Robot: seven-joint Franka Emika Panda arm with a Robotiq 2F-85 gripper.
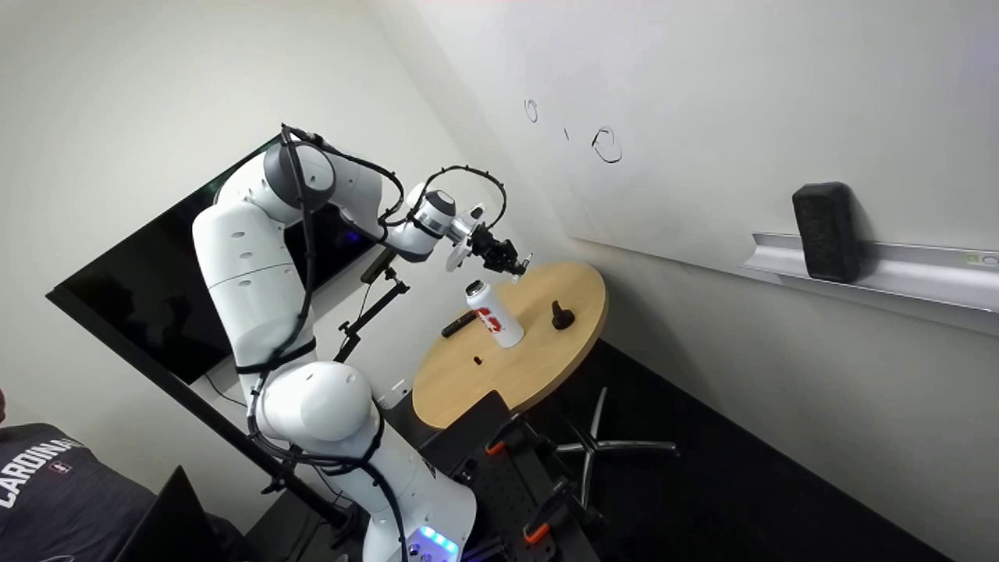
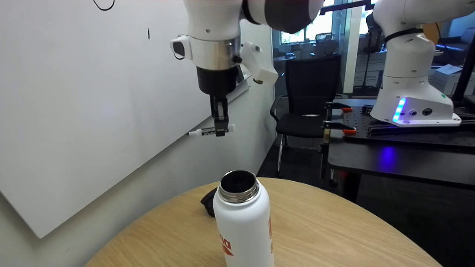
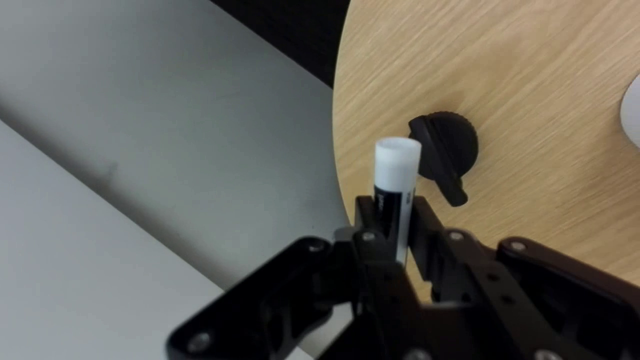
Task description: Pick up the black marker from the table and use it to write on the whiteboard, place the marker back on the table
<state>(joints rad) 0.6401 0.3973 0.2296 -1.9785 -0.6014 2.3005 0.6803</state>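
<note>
Above the round wood tbl (image 2: 334,226), my pincer (image 3: 392,220) pinches the blk dry-erase marker (image 3: 396,192), prob. pre-release; next: ease over to the open white bottle.

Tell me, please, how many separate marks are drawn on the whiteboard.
3 in an exterior view of the whiteboard: a small loop leftmost in the picture, a short stroke between, and a larger loop rightmost. The whiteboard runs out of frame, so more may be hidden.

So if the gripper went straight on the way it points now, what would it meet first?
Probably the black lid on the table, or the table itself right beside it. The gripper, its jaws shut on the marker, points down that way, but depth is unclear.
</note>
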